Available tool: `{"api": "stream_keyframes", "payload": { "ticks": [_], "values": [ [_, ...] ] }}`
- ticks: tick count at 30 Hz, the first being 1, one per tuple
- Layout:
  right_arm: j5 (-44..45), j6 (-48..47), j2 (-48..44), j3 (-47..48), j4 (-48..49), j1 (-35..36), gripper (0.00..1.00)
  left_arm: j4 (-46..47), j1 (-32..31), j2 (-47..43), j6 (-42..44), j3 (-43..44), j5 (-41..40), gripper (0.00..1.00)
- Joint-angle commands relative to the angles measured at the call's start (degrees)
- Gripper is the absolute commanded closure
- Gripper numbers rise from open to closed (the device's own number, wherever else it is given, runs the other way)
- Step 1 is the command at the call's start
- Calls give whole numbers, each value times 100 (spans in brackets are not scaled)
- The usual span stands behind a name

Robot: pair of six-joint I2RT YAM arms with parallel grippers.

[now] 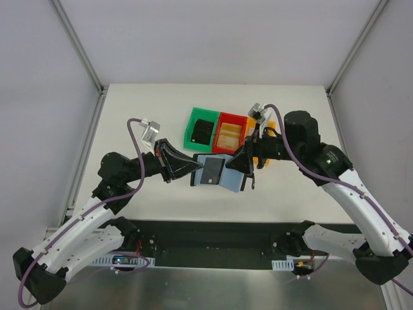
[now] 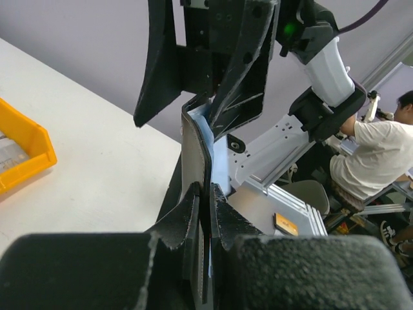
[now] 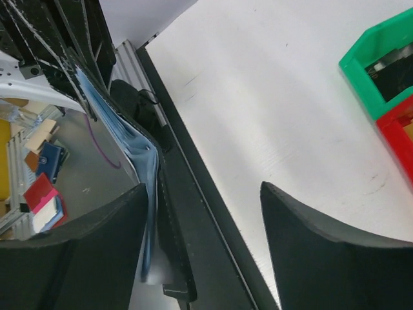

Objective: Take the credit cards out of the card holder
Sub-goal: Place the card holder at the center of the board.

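Left gripper (image 1: 191,169) clamped on card holder (image 1: 222,177); right gripper (image 1: 244,169) jaws apart beside it; 3 bins (image 1: 231,115) close behind.

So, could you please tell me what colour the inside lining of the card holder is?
Grey-blue; the card holder shows it best in the top view.

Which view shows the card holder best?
Top external: the card holder is spread open, black and grey-blue faces visible. The left wrist view sees it edge-on, pinched in the left gripper. The right wrist view catches only its blue edge beside one finger of the open right gripper.
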Motion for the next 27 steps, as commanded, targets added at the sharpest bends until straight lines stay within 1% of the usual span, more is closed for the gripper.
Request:
{"api": "stream_keyframes", "payload": {
  "ticks": [1, 3, 9, 10, 12, 13, 15, 16, 17, 20, 22, 24, 27],
  "values": [
    [-505, -70, -83, -233, 238, 19, 37, 559, -37, -96, -136, -58, 66, 100],
    [-699, 71, -162, -427, 440, 19, 48, 559, -37, -113, -127, -102, -4, 100],
    [-1086, 379, -303, -823, 854, 19, 73, 542, -29, -113, -92, -146, -57, 100],
    [-1078, 379, -330, -849, 845, 19, 81, 516, -29, -105, -75, -164, -66, 100],
    [-1034, 379, -339, -902, 854, 10, 97, 437, -29, -122, -31, -208, -92, 84],
    [-1025, 379, -330, -954, 854, -7, 100, 358, -29, -140, 4, -243, -109, 72],
    [-1042, 379, -286, -1051, 863, -25, 100, 156, -29, -210, 83, -339, -127, 48],
    [-1068, 379, -286, -1121, 880, -33, 100, -36, -29, -271, 136, -383, -205, 40],
    [-1069, 379, -277, -1192, 907, -34, 100, -334, -29, -367, 223, -410, -302, 36],
    [-1078, 598, -295, -1403, 1038, -60, 100, -1318, -29, -710, 610, -445, -758, 32],
    [-1007, 669, -268, -1499, 1091, -77, 100, -1899, -29, -982, 804, -436, -1250, 28],
    [-972, 722, -146, -1552, 1100, -78, 100, -2435, -29, -1228, 910, -428, -2092, 26],
    [-954, 862, 91, -1649, 1232, -86, 100, -3270, -29, -1422, 884, -401, -3156, 24]
  ]
}}
